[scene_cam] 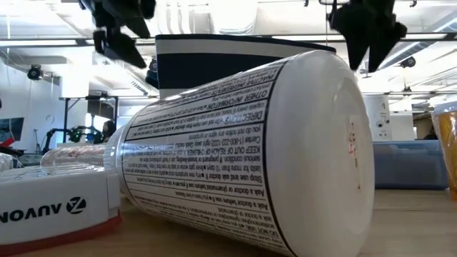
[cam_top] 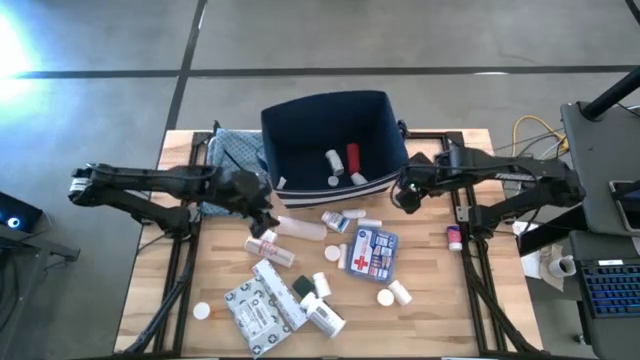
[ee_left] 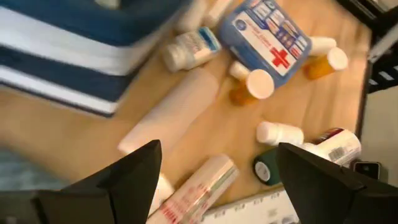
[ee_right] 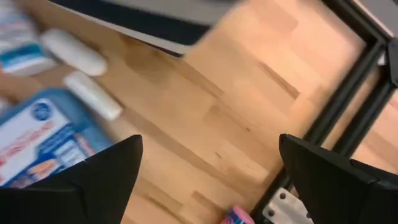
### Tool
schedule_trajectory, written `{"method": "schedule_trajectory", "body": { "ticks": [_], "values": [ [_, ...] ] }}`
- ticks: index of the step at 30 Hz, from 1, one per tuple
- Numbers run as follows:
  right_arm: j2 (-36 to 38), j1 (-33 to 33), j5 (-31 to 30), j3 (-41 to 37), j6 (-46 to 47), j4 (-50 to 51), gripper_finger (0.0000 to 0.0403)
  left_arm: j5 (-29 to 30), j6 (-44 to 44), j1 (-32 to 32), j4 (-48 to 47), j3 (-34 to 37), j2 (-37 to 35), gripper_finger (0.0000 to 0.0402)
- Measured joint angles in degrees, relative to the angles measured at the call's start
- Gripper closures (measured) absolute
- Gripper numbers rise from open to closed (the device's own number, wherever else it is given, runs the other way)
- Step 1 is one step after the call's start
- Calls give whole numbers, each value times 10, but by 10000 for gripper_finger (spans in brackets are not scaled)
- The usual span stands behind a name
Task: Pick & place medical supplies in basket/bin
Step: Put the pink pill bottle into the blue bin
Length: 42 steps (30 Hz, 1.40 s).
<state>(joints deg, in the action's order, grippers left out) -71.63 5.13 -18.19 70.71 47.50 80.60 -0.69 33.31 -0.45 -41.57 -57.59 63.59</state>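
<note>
Your dark blue bin (cam_top: 325, 125) stands at the far side of the worktop (cam_top: 430, 315). Inside it you can see a white bottle (cam_top: 333, 160) and a red bottle (cam_top: 352, 155). In front of the bin, the other supplies lie spread out: the blue first-aid box (cam_top: 372, 252) with a red cross, white pill bottles, a long white tube (cam_top: 301, 228) and grey-white packets (cam_top: 262, 305). Your left hand (cam_top: 263, 222) moves high above the worktop near the bin's front left corner, fingers apart and holding nothing. Your right hand (cam_top: 406, 195) moves by the bin's right side, fingers apart and empty too.
</note>
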Motion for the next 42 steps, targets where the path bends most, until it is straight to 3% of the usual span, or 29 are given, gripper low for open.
{"method": "schedule_trajectory", "body": {
  "ticks": [4,10,14,18,23,27,35,42],
  "values": [
    [-8,0,-50,-33,7,-26,35,-28,-10,1,129,53,4,107],
    [-8,-1,-87,-59,-96,-211,35,-7,-27,23,217,99,-3,107],
    [-9,-2,-25,-59,-142,-291,35,66,11,42,208,120,-3,107],
    [-6,-5,57,-47,-131,-230,35,111,53,47,182,123,-6,107],
    [-5,-9,182,-45,-57,-65,35,138,75,40,120,108,-20,107],
    [-9,-16,202,-78,22,23,35,137,76,21,125,97,-44,107],
    [-9,-22,197,-207,227,-57,35,137,79,4,125,92,-82,107],
    [-19,-30,174,-299,326,-118,35,138,90,-2,124,92,-86,107]
  ]
}}
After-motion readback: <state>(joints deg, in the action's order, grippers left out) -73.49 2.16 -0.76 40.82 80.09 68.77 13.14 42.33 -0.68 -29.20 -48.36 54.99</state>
